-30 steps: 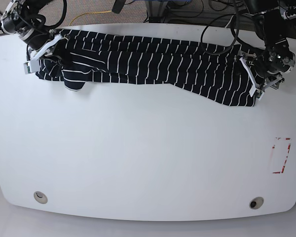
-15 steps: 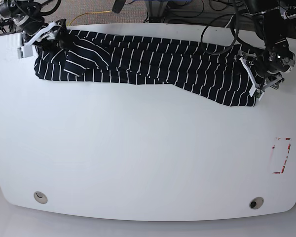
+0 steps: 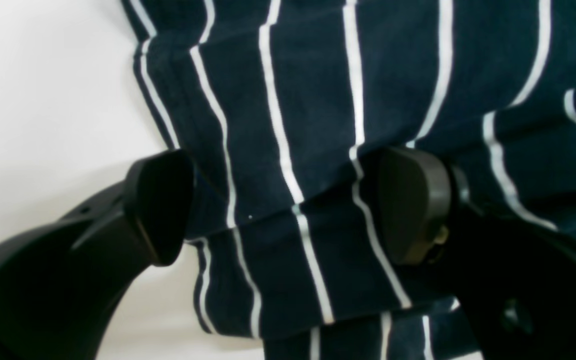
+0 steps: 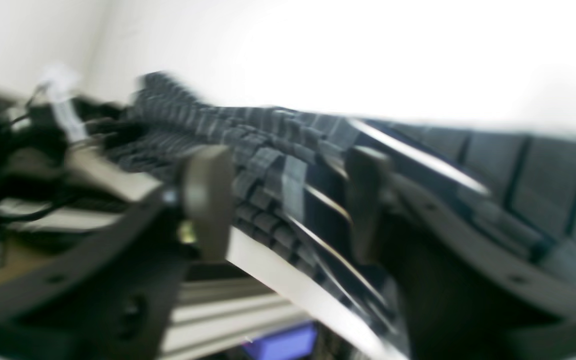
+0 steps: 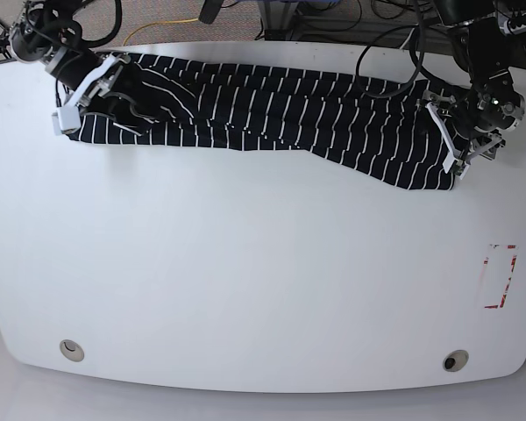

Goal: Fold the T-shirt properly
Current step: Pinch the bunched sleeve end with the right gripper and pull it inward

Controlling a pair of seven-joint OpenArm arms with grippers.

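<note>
The T-shirt [image 5: 263, 114], dark with thin white stripes, lies as a long folded band along the far side of the white table [image 5: 245, 263]. My left gripper [image 5: 465, 153] hangs over the band's right end. In the left wrist view its fingers [image 3: 160, 205] stand wide apart, and the open left gripper [image 3: 288, 205] has T-shirt [image 3: 318, 100] fabric lying between and under them. My right gripper [image 5: 88, 95] is at the band's left end. The right wrist view is blurred, showing the right gripper [image 4: 288, 200] with its jaws apart and the T-shirt [image 4: 268, 145] stretching away beyond them.
A red-and-white rectangle mark [image 5: 500, 276] sits near the table's right edge. Two round holes [image 5: 71, 350] [image 5: 456, 360] lie near the front edge. Cables [image 5: 386, 39] and arm bases crowd the space behind the far edge.
My right gripper opened and let go of the shirt's left end, then swung back down over it. The loose sleeve flap now lies folded onto the band. The left arm has not moved.
</note>
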